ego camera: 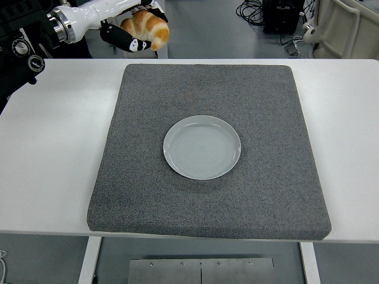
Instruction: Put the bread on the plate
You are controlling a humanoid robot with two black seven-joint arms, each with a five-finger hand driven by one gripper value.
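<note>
From the head view, my left hand (131, 26) sits at the upper left of the frame, beyond the far edge of the white desk (53, 148). Its white forearm comes in from the left edge, with the black arm joints behind it at the far left. My black fingers (125, 40) are curled around the golden-brown, ridged bread roll (147, 28), gripping it from below and behind, so the roll's right end sticks out past them. The roll is held up in the air, off the desk, above the far left corner of the dark grey square foam mat (260, 177).

That mat covers the middle of the desk. The round pale grey-white ceramic plate (202, 147) lies flat near the mat's centre with nothing on it, well apart from the roll and lower in the frame.

At the top right of the frame, black cables (251, 9) lie on the grey floor behind the desk.
</note>
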